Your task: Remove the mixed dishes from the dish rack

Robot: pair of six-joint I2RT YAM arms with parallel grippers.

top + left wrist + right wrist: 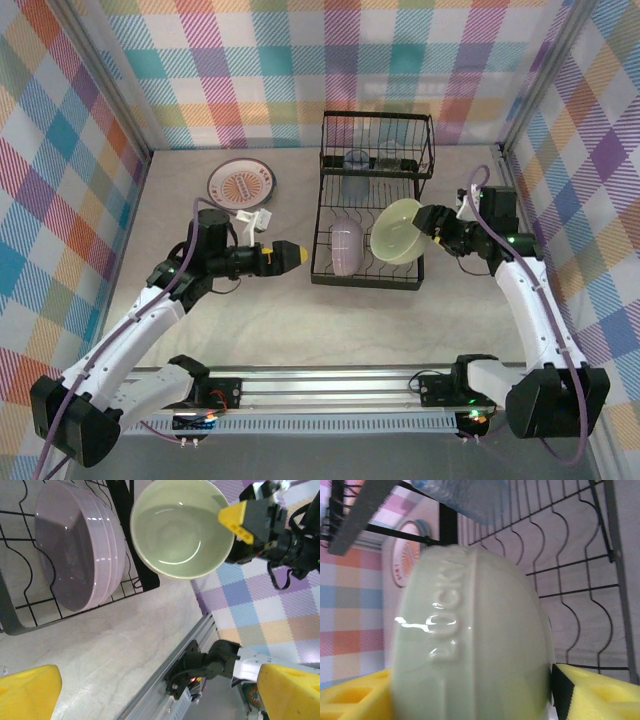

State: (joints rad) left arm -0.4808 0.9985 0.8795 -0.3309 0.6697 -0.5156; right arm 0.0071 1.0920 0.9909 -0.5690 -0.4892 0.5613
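We see a pale, faintly veined table (pixel 270 320) across the middle of the top view. Standing directly on it, right of centre, is the black wire dish rack (pixel 365 282), its lower tray sitting on the surface. In the upper left, a white plate with orange sunburst (pixel 242 183) lies flat on the table, apart from the rack. Along the bottom edge runs a metal rail (pixel 330 385). The rest of the surface is bare.
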